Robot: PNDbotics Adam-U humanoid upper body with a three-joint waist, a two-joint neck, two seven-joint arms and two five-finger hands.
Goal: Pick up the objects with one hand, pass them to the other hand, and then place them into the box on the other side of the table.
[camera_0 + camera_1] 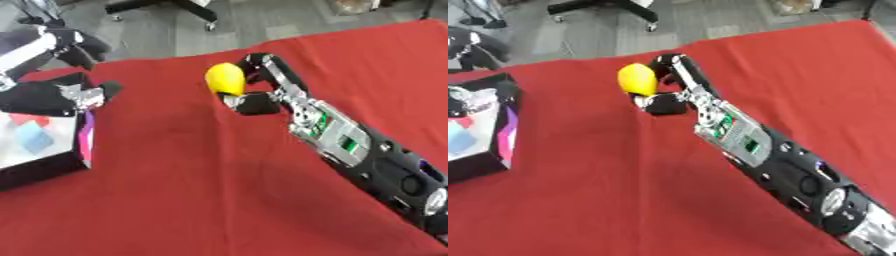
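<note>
No brand, label or writing that you can read anywhere in either view.

Containers: you've got 1 box, a shallow black-walled open box (52,172) at the left edge of the red cloth-covered table (201,200). Its floor looks white, w/ a magenta/purple strip along the outer right wall. Inside it: 1 light-blue block-like shape (35,137) and 1 red patch (29,119) towards the far side; both blurred, so what they are is unclear, poss. small toys.

The task's thing: 1 smooth yellow rounded object, lemon-like in shape (225,79), held up off the cloth near the table's far-middle, well apart from the box.

Your right hand (258,87) comes in from the lower right on a long black-and-silver forearm w/ green bits showing in its housing. Its fingers curl over the far side of the yellow object and the thumb sits just under it, so the hand is pinching that object.

Your left hand (66,95) is at the left side, above the far edge of the box, black w/ silver parts. It's blurred, and you can't tell from these views whether its fingers are straight or curled; nothing seen in it.

Count: 1 yellow object, 1 box, 2 coloured shapes in the box, 2 hands.

Beyond the table there's grey floor and the black wheeled base of a chair (166,7).
</note>
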